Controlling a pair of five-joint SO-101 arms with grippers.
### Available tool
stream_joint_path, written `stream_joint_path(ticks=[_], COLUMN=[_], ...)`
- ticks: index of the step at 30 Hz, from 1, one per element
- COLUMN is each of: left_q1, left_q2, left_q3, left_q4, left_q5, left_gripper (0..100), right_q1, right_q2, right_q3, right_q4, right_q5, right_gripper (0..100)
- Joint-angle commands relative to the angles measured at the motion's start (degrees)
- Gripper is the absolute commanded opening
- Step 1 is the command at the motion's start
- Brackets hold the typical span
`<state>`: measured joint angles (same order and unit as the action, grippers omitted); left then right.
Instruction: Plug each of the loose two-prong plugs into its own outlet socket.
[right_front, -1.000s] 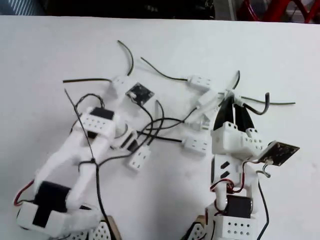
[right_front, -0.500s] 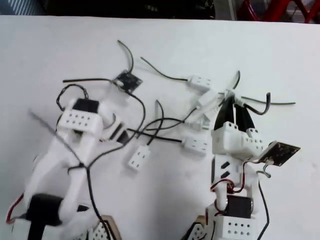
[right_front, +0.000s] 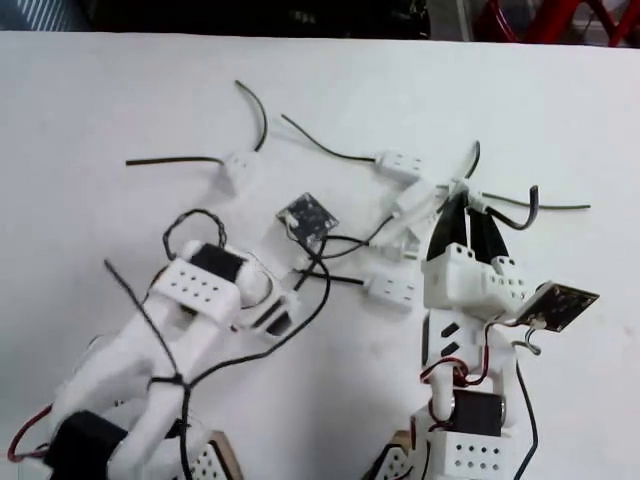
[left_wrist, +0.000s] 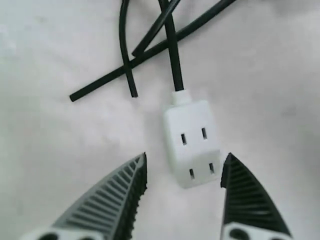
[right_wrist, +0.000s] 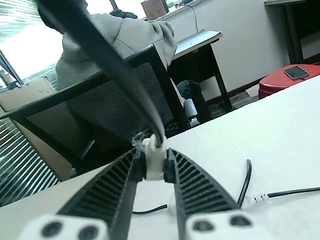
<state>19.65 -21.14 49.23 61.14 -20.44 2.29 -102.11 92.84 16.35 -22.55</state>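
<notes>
Upper left of the high view: white plastic block on a black lead, socket or plug not clear, well apart from both arms. Lower left: left arm slanting up toward the centre. Left gripper with ribbed grey fingers released, spread to either side of a white rectangular plastic socket block with two pairs of slots, flat on the white table; one fingertip just beside the block's corner, the other apart from it. Thin black cable out of the block's far end, crossed by other loose black cable ends. Centre: second white socket block; above it a third white socket block, each on a black lead. Right of centre: right gripper, fingers clenched on a small white plastic plug, black cord running from the plug past the fingertips.
</notes>
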Motion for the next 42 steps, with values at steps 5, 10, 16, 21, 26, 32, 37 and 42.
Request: stream_joint_path(ticks=[5,10,16,21,26,32,37,42], left_q1=[0.75,0.13,0.75,-1.63,-1.8,-2.33,-5.32,-13.67], left_q2=[13.58,19.12,22.73,25.89,26.68,18.86,7.16,-6.99], left_q3=[-8.44,-13.63,-18.46,-22.77,-25.14,-24.88,-24.44,-17.76], left_q4=[-1.41,-0.26,-0.7,-3.78,-2.02,2.2,8.09,8.62], left_q5=[0.62,2.99,2.81,3.16,2.9,2.9,3.34,3.34], left_gripper=[25,24,15,20,24,24,24,24], right_q1=[-0.31,-0.31,-0.31,-0.31,-0.31,-0.66,-7.25,-12.44], right_q2=[-0.57,-0.57,-0.57,-0.57,-0.57,-0.57,-0.57,-0.48], right_q3=[-3.16,-3.16,-3.16,-3.16,-3.16,-3.16,-3.52,-3.52], right_q4=[-0.13,-0.13,-0.13,-0.13,-0.13,0.04,3.82,5.05], right_q5=[0.62,0.62,0.62,0.62,0.62,2.2,10.46,16.44], right_gripper=[1.6,1.6,1.6,1.6,1.6,1.6,1.6,1.6])
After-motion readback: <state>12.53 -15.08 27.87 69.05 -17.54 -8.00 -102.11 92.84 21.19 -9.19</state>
